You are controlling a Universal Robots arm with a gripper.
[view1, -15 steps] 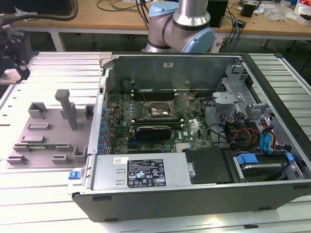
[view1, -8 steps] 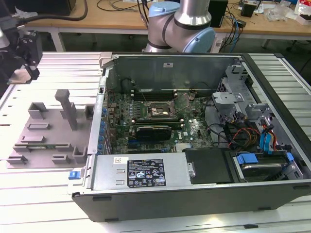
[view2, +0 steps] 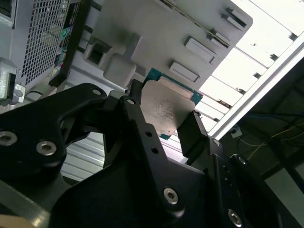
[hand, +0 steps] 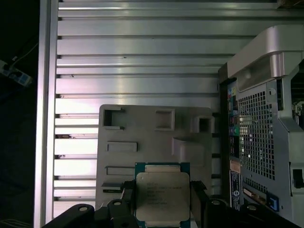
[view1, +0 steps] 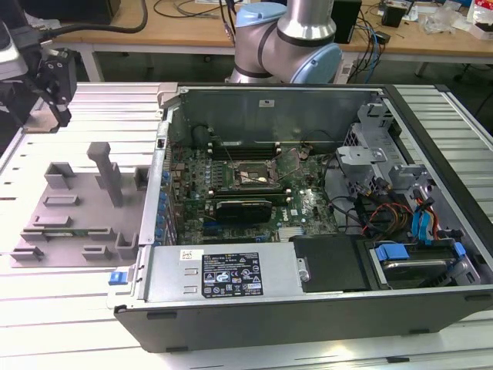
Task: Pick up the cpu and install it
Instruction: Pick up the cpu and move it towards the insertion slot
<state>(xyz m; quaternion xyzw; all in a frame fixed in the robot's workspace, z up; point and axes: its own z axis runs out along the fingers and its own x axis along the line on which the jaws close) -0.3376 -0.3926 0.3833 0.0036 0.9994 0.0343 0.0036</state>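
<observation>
Item: cpu, clamped edgewise in my claw, grey fixture tray beneath; pick-up done, seating in socket outstanding, needing level carriage.

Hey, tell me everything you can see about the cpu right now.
The cpu is a flat square chip: a dull silvery metal lid, faintly smudged, on a thin teal-green board that shows as a rim. The black fingers of the hand clamp two opposite edges, lid showing in both wrist views. It hangs clear of the grey fixture plate, beside the computer case.
</observation>
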